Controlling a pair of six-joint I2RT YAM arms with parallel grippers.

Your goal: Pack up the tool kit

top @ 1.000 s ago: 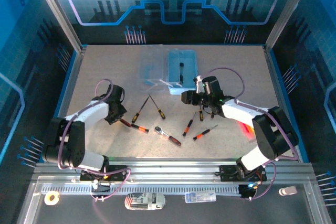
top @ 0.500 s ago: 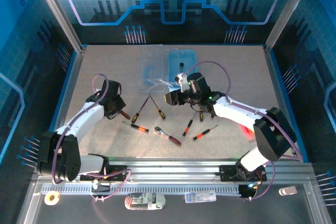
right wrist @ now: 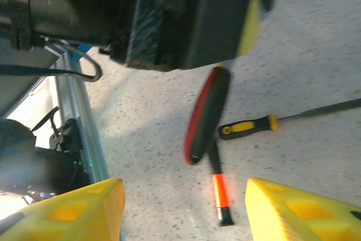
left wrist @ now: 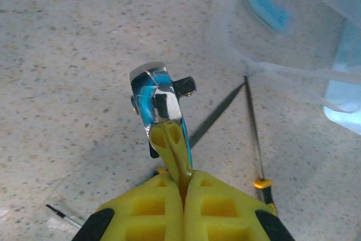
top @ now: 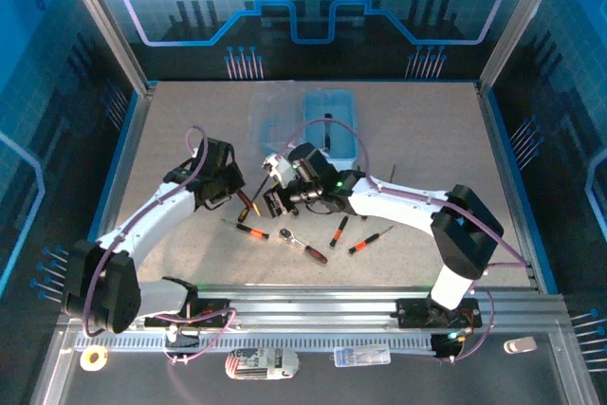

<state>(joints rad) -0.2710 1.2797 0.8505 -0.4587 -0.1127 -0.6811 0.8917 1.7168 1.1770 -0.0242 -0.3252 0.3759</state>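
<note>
My left gripper (left wrist: pixel 183 178) is shut on the shaft of a ratchet wrench (left wrist: pixel 158 97), held off the table with its chrome head pointing away. Its red-and-black handle (right wrist: pixel 206 115) hangs below the left gripper's black body (right wrist: pixel 169 15). My right gripper (right wrist: pixel 186 213) stands open just right of the left gripper (top: pixel 228 189), well above the table, with nothing between its fingers. The pale-blue box (top: pixel 332 125) sits at the back with its clear lid (top: pixel 273 125) open to the left. Screwdrivers (top: pixel 251 230) (top: pixel 339 230) (top: pixel 370 242) and a second ratchet wrench (top: pixel 303 244) lie on the table.
Two thin screwdriver shafts (left wrist: pixel 252 134) cross on the table just in front of the lid (left wrist: pixel 271 32). A yellow-and-black screwdriver (right wrist: pixel 248 127) and an orange-and-black one (right wrist: pixel 219 187) lie under the held wrench. A metal rail (top: pixel 313 305) runs along the near edge.
The left gripper closed on the ratchet wrench, lifted it and moved right and back. The right arm swung left from the box to a spot beside the left gripper.
</note>
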